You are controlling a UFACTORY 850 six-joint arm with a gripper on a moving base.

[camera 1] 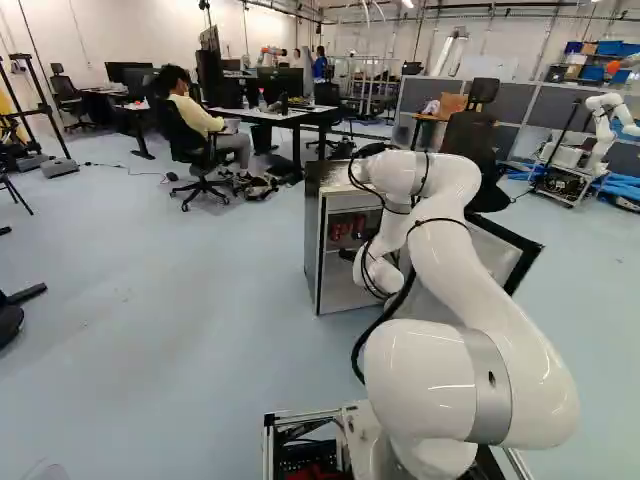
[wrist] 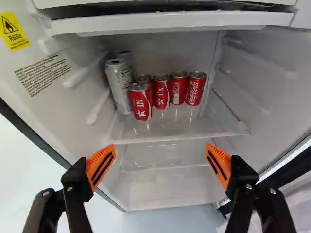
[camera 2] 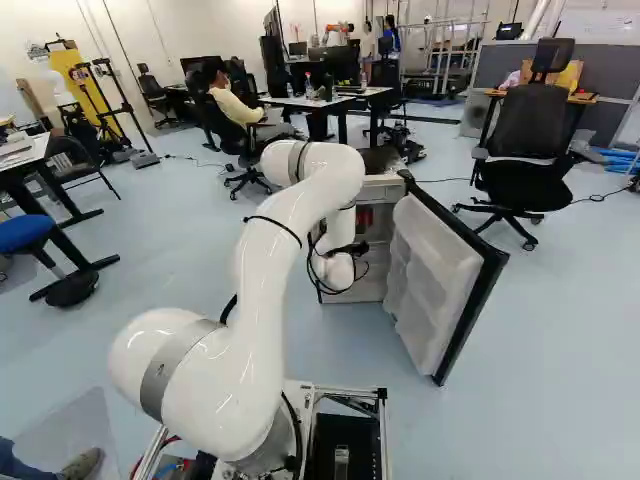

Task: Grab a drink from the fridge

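Glossy red cans (wrist: 196, 88) with silvery rims and pale markings stand upright, clustered beside taller, brushed-looking silver cans (wrist: 119, 85), on a smooth, shiny shelf (wrist: 180, 127) inside the fridge (wrist: 262, 73), ahead of the end effector (camera 1: 348, 254), whose slotted orange pads (wrist: 100, 166) are spread wide. Around them run pale, moulded walls with rounded ribs, a flat yellow label (wrist: 13, 31) and, swung open, a dark-edged door (camera 2: 435, 275) with a contoured white lining.
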